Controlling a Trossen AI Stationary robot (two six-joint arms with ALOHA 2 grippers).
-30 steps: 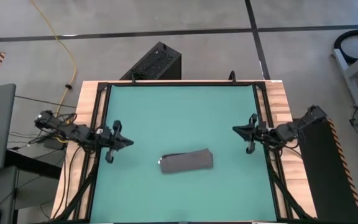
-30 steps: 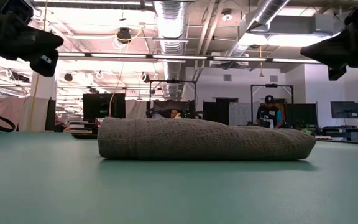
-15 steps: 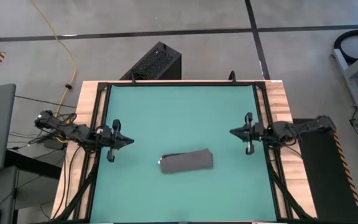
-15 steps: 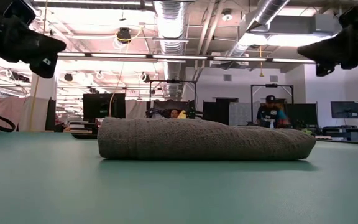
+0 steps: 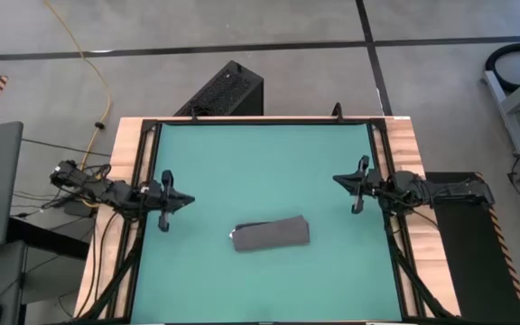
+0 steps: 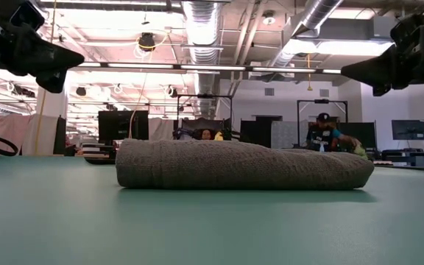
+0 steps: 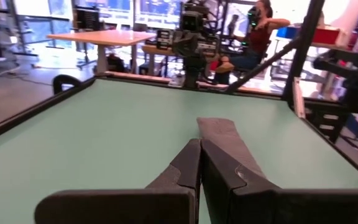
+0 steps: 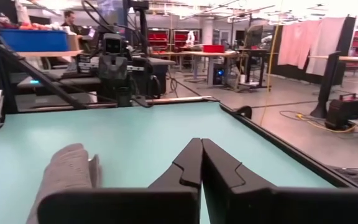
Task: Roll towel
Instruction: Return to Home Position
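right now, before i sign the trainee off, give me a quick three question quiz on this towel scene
1. True or false: the towel lies rolled on the green mat, with neither gripper touching it.
2. The left gripper is: A shut and empty, B open, C shut on the towel.
3. Fill in: the right gripper hangs near the mat's ___ edge.
Key: 1 true; 2 A; 3 right.

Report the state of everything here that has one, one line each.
towel: rolled up, lying on the mat, nothing touching it
left gripper: shut, empty, raised near the mat's left edge
right gripper: shut, empty, raised near the mat's right edge
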